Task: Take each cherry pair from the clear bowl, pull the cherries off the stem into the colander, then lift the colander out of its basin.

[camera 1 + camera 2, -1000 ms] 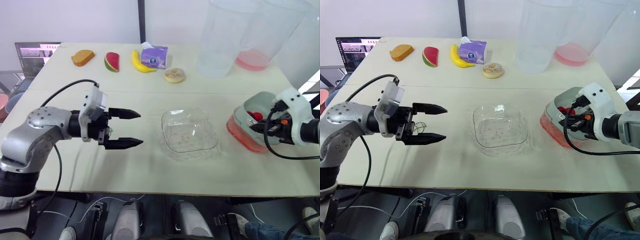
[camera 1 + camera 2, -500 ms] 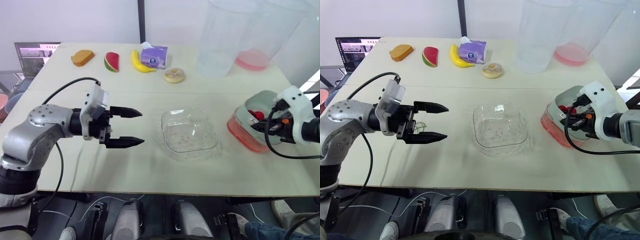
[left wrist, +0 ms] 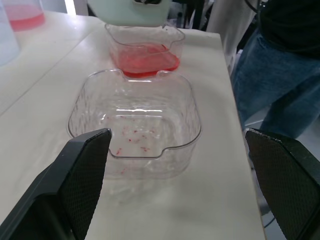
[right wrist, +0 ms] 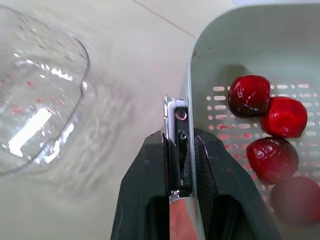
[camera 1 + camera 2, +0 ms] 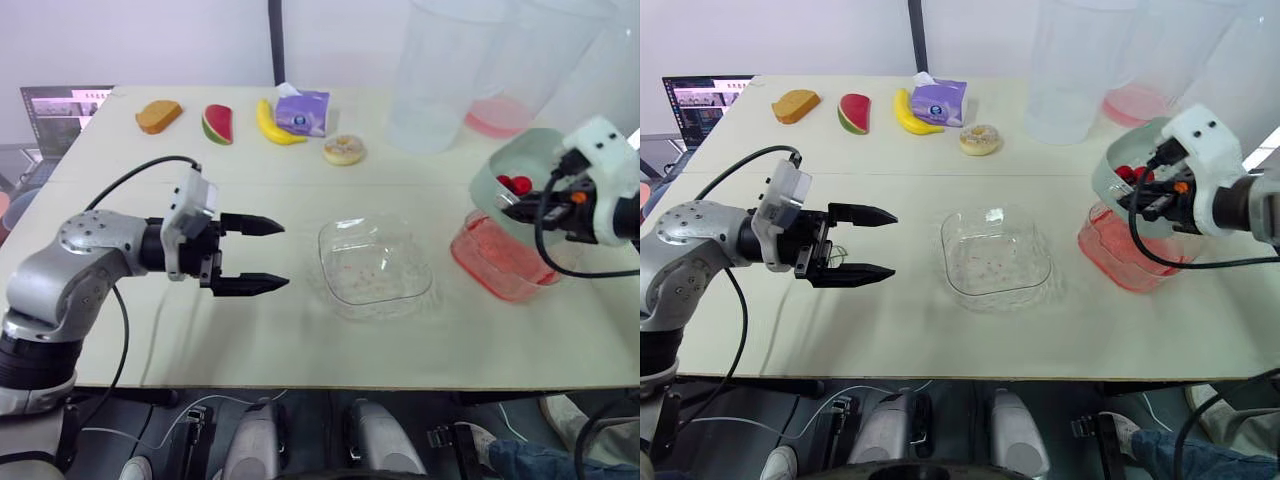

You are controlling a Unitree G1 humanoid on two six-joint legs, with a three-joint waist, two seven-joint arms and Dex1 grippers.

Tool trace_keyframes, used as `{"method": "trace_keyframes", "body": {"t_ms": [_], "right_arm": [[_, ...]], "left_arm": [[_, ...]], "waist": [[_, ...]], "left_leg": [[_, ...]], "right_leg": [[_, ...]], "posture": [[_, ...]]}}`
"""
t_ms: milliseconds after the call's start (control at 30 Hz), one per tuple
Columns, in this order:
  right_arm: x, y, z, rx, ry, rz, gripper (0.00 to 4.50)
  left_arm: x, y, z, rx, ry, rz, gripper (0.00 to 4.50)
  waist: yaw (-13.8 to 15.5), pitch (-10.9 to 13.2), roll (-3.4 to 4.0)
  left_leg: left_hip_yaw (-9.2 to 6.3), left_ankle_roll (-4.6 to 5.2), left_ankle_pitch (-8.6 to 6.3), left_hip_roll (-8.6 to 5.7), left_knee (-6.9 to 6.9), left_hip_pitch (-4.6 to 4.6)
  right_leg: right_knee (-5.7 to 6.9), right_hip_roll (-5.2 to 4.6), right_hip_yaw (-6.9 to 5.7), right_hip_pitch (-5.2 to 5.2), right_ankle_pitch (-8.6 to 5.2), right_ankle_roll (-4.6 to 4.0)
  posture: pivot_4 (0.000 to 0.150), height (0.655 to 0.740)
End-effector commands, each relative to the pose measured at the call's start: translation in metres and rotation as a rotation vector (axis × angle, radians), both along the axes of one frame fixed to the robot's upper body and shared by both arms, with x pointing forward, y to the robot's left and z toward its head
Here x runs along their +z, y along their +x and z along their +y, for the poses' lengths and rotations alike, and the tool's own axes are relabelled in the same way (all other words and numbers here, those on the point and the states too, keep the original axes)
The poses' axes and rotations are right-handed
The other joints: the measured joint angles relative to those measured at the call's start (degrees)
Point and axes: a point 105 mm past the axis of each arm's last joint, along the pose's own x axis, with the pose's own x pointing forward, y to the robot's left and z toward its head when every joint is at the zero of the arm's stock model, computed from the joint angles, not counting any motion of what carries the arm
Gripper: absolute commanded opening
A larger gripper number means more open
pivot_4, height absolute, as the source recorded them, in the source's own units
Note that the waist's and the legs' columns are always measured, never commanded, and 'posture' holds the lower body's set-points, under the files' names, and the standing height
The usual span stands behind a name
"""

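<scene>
Right claw (image 4: pixel 178 125) clamped on colander (image 4: pixel 235 40) rim: lift vertically and level (cherries (image 4: pixel 272 159) roll), clearing the basin (image 5: pixel 1110 255). Left claw (image 5: pixel 872 243) wide, empty.

I see pale-green colander (image 5: pixel 533 150) held above pink-stained basin (image 5: pixel 497 264), rim in right pincer (image 4: pixel 180 135), red cherries (image 4: pixel 285 116) inside; speckled clear bowl (image 5: pixel 375 265) on bench (image 5: pixel 300 340).

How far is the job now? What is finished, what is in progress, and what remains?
Done: the clear plastic bowl is empty except red specks; red cherries lie in the pale green colander. In hand: the right claw, shut on its rim, holds it above the clear basin of pink liquid; the left claw is open. Left: apparently finishing the lift and carrying the colander over to the clear bowl.
</scene>
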Motion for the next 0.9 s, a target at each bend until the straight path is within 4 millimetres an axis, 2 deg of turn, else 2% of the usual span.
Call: {"method": "trace_keyframes", "body": {"t_ms": [33, 133, 233, 367, 533, 633, 900], "right_arm": [[0.007, 0.024, 0.023, 0.1, -0.005, -0.047, 0.18], [0.0, 0.047, 0.036, 0.145, -0.011, -0.038, 0.18], [-0.006, 0.062, 0.043, 0.167, -0.016, -0.028, 0.18], [-0.025, 0.088, 0.057, 0.199, -0.006, 0.003, 0.18], [-0.04, 0.1, 0.065, 0.229, 0.001, 0.038, 0.18], [-0.05, 0.102, 0.064, 0.232, 0.002, 0.064, 0.18], [-0.064, 0.105, 0.064, 0.226, 0.015, 0.097, 0.18]], "left_arm": [[0.006, -0.002, -0.003, -0.013, -0.005, -0.03, 4.5], [0.006, -0.002, -0.004, -0.013, -0.007, -0.029, 4.5], [0.006, -0.002, -0.004, -0.012, -0.009, -0.028, 4.5], [0.006, -0.001, -0.004, 0.005, -0.013, -0.029, 4.5], [0.011, 0.007, 0.0, 0.075, -0.043, -0.053, 4.5], [0.014, 0.018, 0.005, 0.166, -0.089, -0.066, 4.5], [0.012, 0.031, 0.012, 0.285, -0.139, -0.072, 4.5]], "waist": [[-0.24, 0.01, 0.01], [-0.38, 0.01, 0.0], [0.14, 0.01, 0.0], [0.25, 0.01, -0.01], [0.44, 0.02, 0.01], [0.29, 0.02, 0.01], [0.13, 0.02, 0.01]], "left_leg": [[0.04, 0.0, 0.0, 0.0, -0.02, 0.01], [0.06, 0.0, 0.0, -0.01, -0.09, -0.04], [0.1, -0.01, 0.01, -0.06, -0.25, -0.08], [0.15, -0.02, 0.02, -0.05, -0.34, -0.09], [0.16, -0.03, 0.03, -0.06, -0.36, -0.16], [0.17, -0.04, 0.03, -0.07, -0.36, -0.16], [0.15, -0.13, 0.08, -0.04, -0.35, -0.1]], "right_leg": [[0.0, 0.01, 0.04, -0.03, 0.01, -0.01], [0.0, 0.03, 0.04, -0.12, 0.02, -0.01], [-0.01, 0.02, 0.05, -0.23, 0.02, -0.01], [-0.08, 0.04, 0.06, -0.27, 0.02, -0.01], [-0.07, 0.05, 0.05, -0.32, 0.02, -0.01], [-0.07, -0.01, 0.04, -0.33, 0.02, 0.0], [0.06, 0.03, 0.04, -0.33, 0.03, -0.01]], "posture": [[0.15, 0.74], [0.15, 0.74], [0.15, 0.74], [0.15, 0.74], [0.15, 0.74], [0.15, 0.74], [0.15, 0.74]]}}
